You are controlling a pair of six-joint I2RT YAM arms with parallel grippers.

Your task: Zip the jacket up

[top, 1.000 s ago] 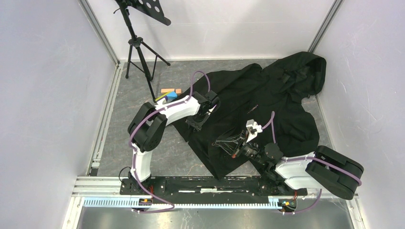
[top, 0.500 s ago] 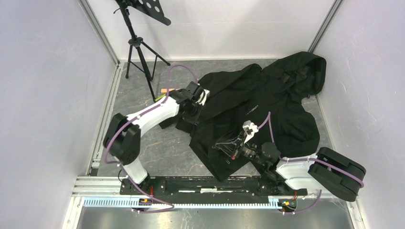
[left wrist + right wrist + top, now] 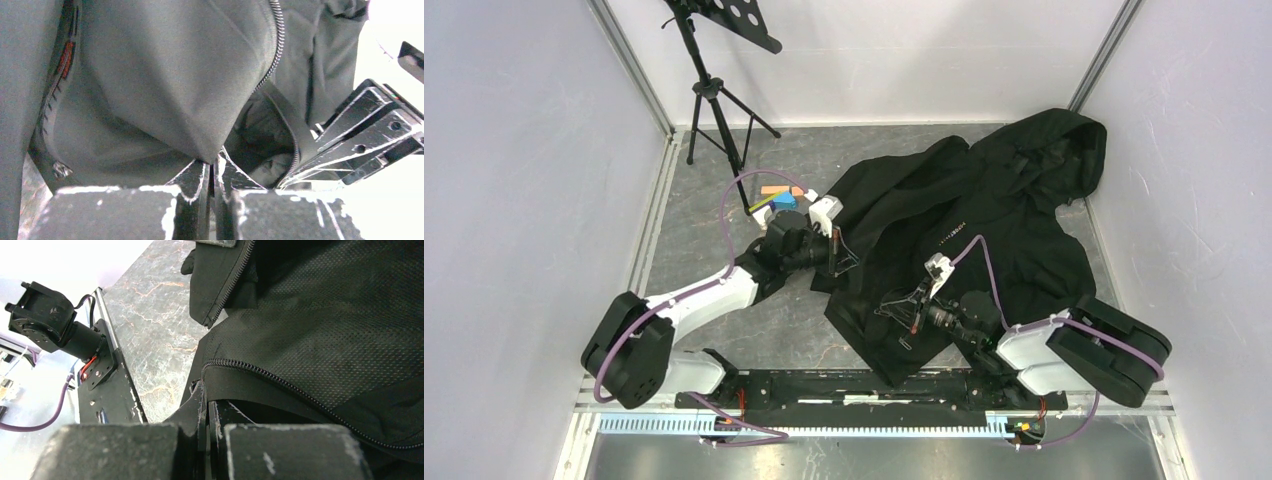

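The black hooded jacket (image 3: 994,215) lies open on the grey floor, hood at the back right. My left gripper (image 3: 836,252) is shut on the jacket's left front edge; in the left wrist view its tips (image 3: 212,167) pinch a fold of the fabric (image 3: 165,85), with a zip line (image 3: 274,55) above. My right gripper (image 3: 906,308) is shut on the lower front edge near the hem; in the right wrist view its tips (image 3: 205,397) clamp the zip tape (image 3: 280,385) with the mesh lining (image 3: 340,325) above.
A black tripod stand (image 3: 714,100) is at the back left. Small coloured blocks (image 3: 779,196) lie just behind my left gripper. White walls close in on three sides. The black base rail (image 3: 854,385) runs along the near edge.
My left gripper has risen and turned, closing on the jacket's left front panel. My right gripper kept hold of the lower edge and moved down.
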